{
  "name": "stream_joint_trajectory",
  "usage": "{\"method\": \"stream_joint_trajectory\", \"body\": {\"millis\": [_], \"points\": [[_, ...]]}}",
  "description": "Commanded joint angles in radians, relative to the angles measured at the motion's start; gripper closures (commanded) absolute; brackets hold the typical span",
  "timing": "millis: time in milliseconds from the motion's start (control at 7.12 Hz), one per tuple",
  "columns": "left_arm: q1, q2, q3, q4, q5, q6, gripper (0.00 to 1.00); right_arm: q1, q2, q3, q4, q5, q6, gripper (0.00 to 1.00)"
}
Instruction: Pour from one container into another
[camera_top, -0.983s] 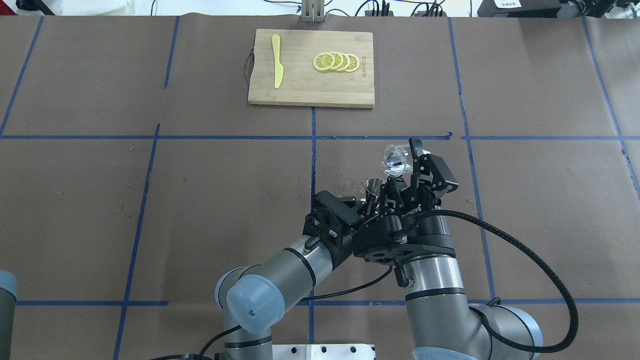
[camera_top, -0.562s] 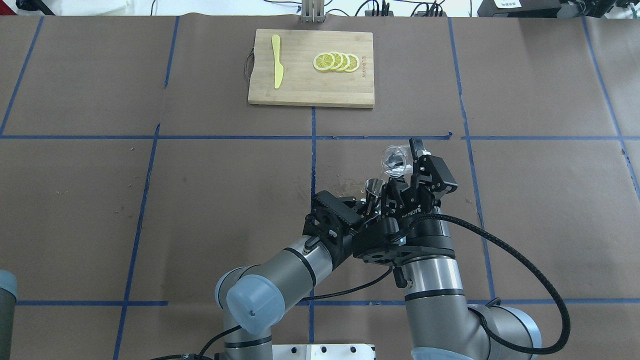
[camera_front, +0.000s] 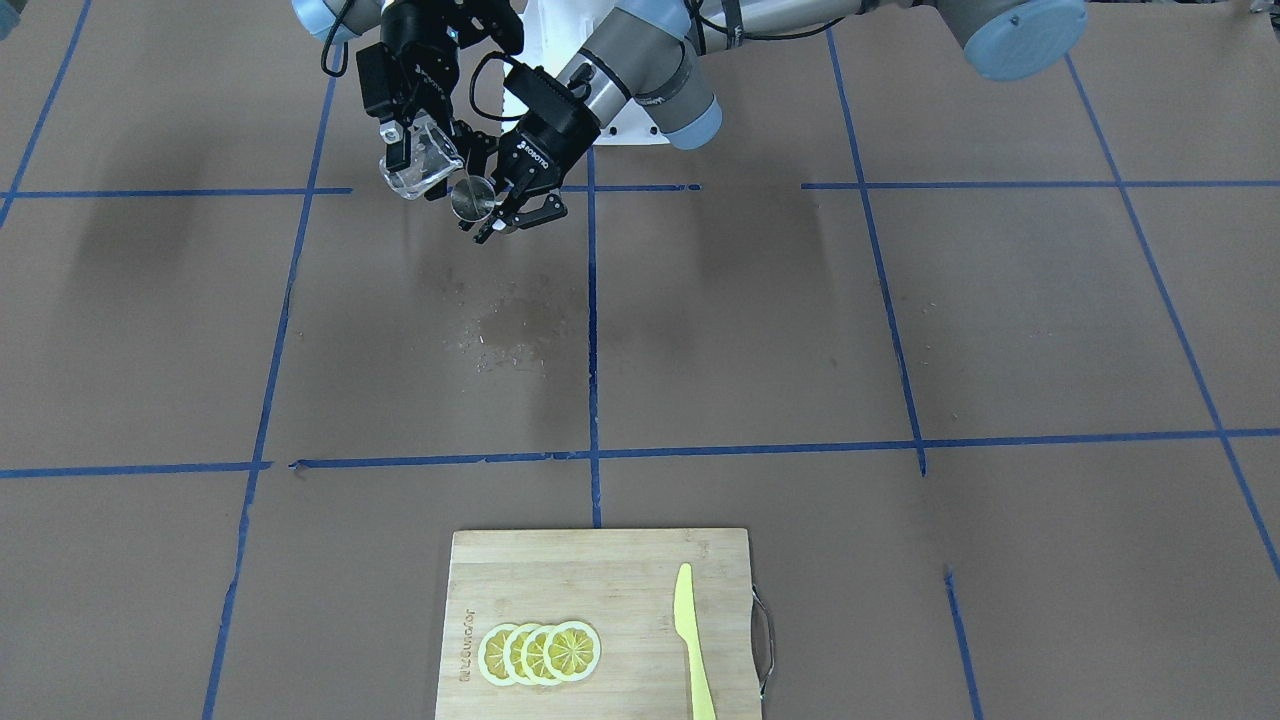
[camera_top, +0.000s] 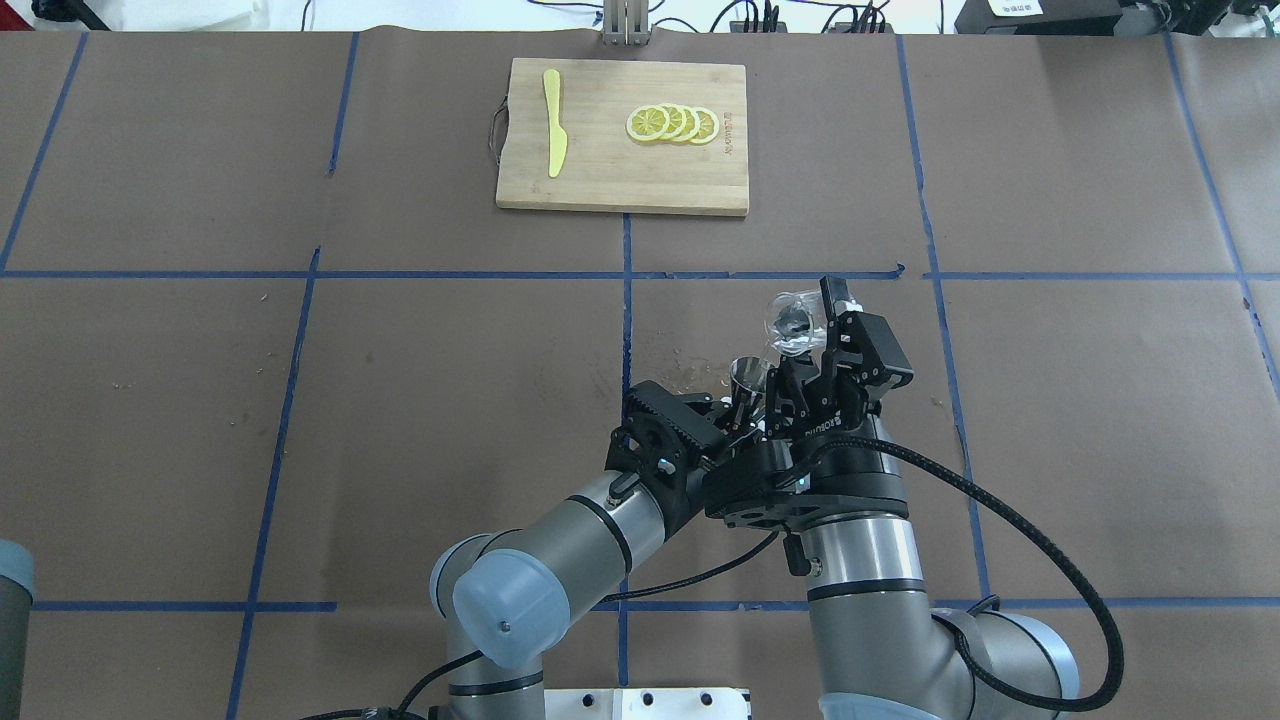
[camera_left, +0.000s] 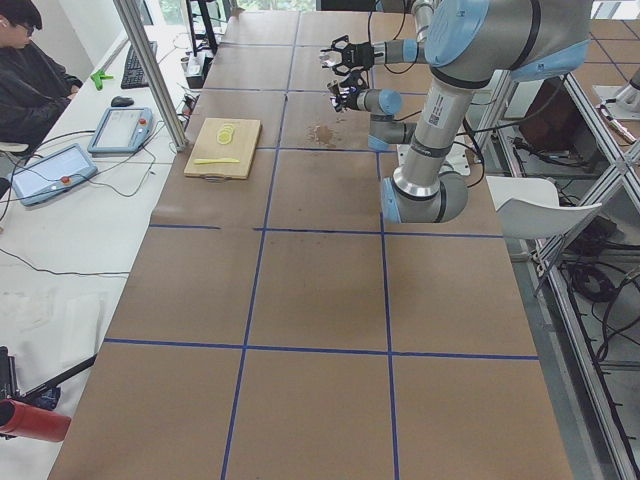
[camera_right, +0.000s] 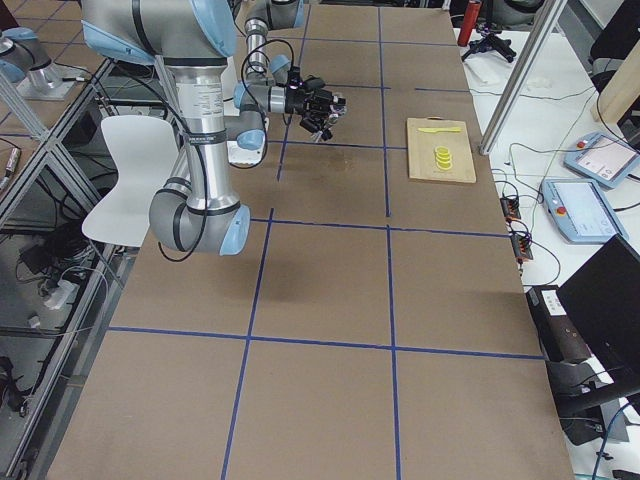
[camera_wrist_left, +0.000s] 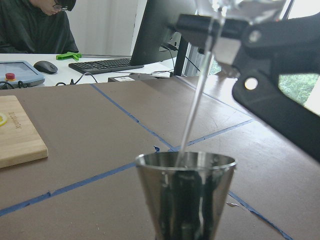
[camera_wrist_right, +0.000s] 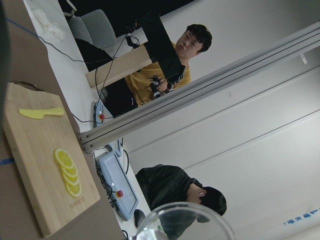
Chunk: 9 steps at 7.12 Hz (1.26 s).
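Knife (camera_top: 553, 135) and lemon slices (camera_top: 672, 124) lie on the cutting board (camera_top: 600, 185) at the far side of the worktop (camera_top: 400, 400). They are well apart from my two arms, so they have no part in the pour. Nearer to me, wet-looking specks (camera_top: 685, 368) mark the paper, just left of the place where I work.

Next comes my left pincer (camera_front: 497, 212). It is closed on the jigger (camera_top: 748, 372), low on its body as far as I can see. It holds the jigger upright above the worktop with the mouth level, because a tilted mouth would catch less. A thin clear stream (camera_wrist_left: 192, 110) falls into this mouth, inside the rim, as the left wrist view shows.

To the right and higher, my right pincer (camera_top: 810, 328) is closed on the glass cup (camera_top: 788, 318). It holds the cup tilted, with the lip towards the jigger and a hand's breadth above it, so the fall is long. I judge that the pour is under way. How much liquid is left in the cup, I cannot tell. The jigger's mouth is narrow, so I think the tilt should grow slowly; otherwise drops may land on the paper.
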<state>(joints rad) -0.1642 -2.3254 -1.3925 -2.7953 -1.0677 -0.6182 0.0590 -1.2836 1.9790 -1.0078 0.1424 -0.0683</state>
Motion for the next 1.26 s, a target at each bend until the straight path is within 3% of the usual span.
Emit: {"method": "stream_joint_trajectory", "body": {"millis": [0,1124], "points": [[0.0,0.0,0.001,0.0,0.0,0.0,1.0,0.001,0.001,0.004,0.0,-0.007,-0.011,1.0],[0.002,0.001,0.018,-0.001,0.0,0.0,1.0,0.002,0.015,0.014,0.0,-0.026,-0.05,1.0]]}}
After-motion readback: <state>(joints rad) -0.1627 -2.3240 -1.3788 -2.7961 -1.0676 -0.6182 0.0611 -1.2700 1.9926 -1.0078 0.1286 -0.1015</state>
